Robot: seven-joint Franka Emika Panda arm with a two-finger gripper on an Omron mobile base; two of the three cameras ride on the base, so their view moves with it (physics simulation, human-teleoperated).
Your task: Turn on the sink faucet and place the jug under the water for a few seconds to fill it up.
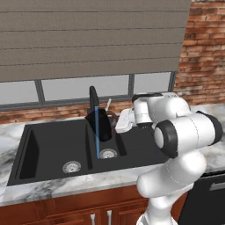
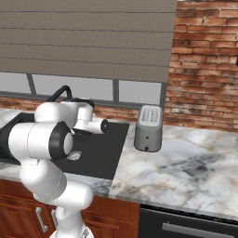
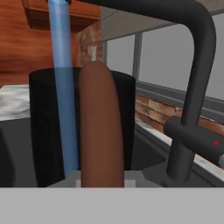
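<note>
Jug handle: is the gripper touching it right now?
Touching. In the hand view the jug's reddish-brown handle runs straight down between the fingertips at the gripper, jaws shut on it; the left base view shows the jug lifted above the sink.

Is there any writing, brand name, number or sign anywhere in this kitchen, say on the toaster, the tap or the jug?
None: no readable text in any view.
The toaster has plain silver sides, with only its slots on top.
The jug, the sink faucet and the sink are plain black, without markings.
A small red dot sits on the faucet's side arm in the hand view; it is no letter or number.
</note>
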